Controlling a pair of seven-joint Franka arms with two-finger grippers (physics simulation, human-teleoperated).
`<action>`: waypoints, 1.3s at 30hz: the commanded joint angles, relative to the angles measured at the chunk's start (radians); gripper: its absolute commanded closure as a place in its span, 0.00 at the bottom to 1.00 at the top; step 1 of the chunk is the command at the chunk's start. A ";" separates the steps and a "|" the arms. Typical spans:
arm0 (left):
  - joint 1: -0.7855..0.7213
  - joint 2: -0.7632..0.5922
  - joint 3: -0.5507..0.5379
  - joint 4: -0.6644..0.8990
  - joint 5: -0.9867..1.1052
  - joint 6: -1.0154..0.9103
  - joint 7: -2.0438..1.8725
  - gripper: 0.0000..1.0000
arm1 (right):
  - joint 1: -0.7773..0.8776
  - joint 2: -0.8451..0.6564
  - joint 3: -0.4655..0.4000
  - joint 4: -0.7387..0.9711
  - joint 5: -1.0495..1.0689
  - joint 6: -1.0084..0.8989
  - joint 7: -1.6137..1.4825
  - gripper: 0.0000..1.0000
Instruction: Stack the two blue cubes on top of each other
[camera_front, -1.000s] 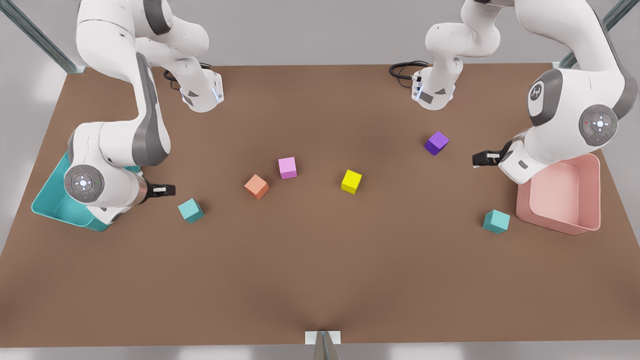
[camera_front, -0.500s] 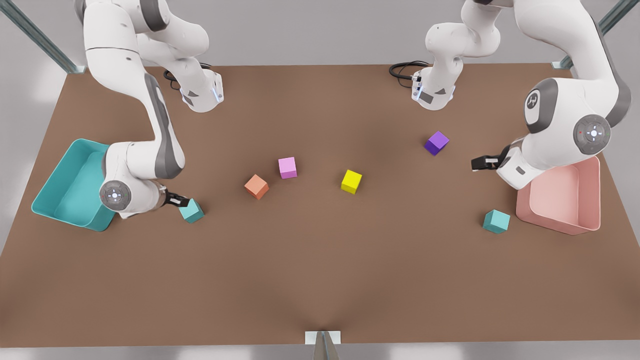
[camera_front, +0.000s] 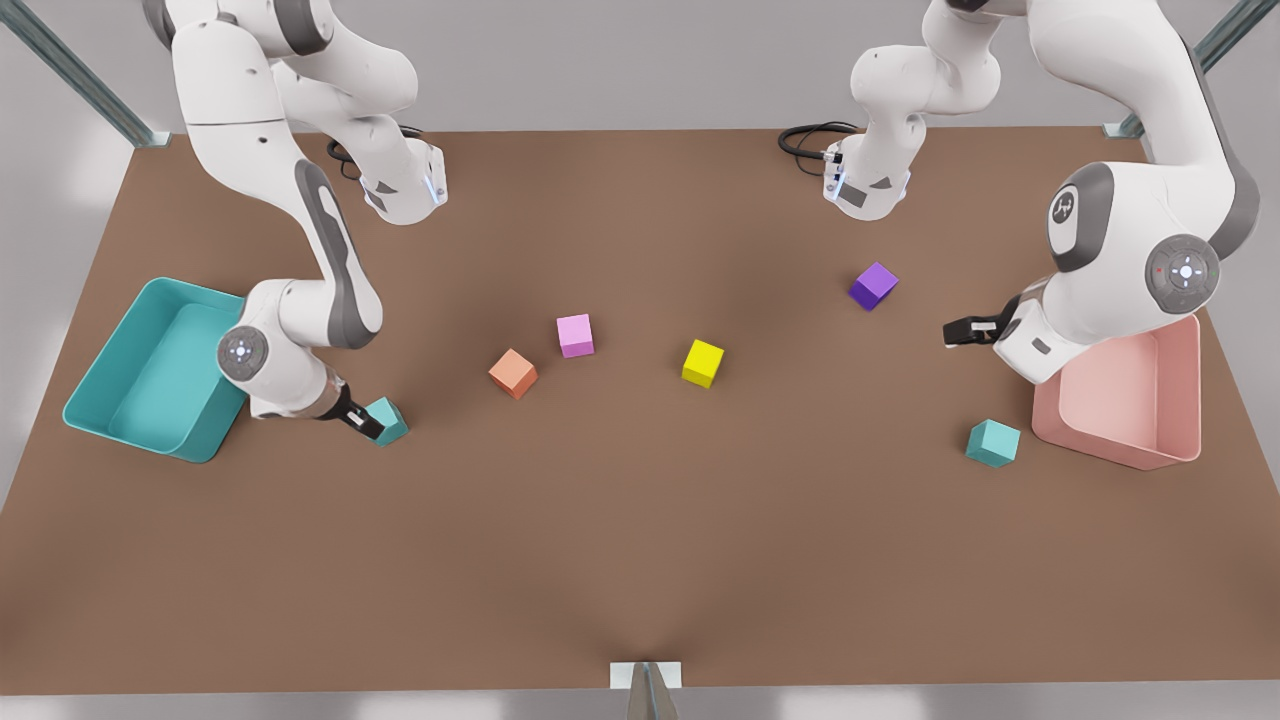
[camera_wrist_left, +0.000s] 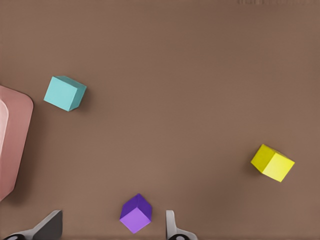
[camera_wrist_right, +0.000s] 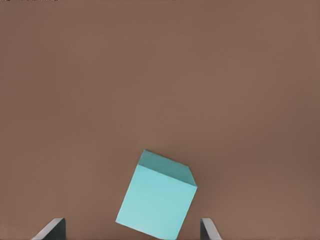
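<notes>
Teal cube (camera_front: 387, 420) near the teal tray (camera_front: 150, 365) on the front view's left, flat on the table (camera_front: 640, 560); sits between the spread fingers in the right wrist view (camera_wrist_right: 157, 197), not yet clamped. Right gripper (camera_front: 362, 424) dropped and tilted onto it over the last second, was hovering beside it before. Grasp looks imminent. Second teal cube (camera_front: 993, 442) untouched beside the pink tray (camera_front: 1125, 395), well apart from the first. Left gripper (camera_front: 962, 329) waiting near the purple cube (camera_front: 873, 286), fingers apart. Stacking not started; carry across the table still ahead.
</notes>
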 joint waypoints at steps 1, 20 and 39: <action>0.003 -0.001 0.004 -0.002 0.000 0.008 -0.002 0.00 | 0.000 0.006 0.000 -0.009 0.006 0.080 0.116 0.00; 0.000 0.001 0.027 -0.026 0.000 0.010 -0.002 0.00 | 0.004 0.066 0.009 -0.092 0.041 0.195 0.113 0.00; -0.001 0.017 0.039 -0.028 0.000 0.008 -0.004 0.00 | 0.003 0.177 0.014 -0.028 0.055 0.195 0.116 0.31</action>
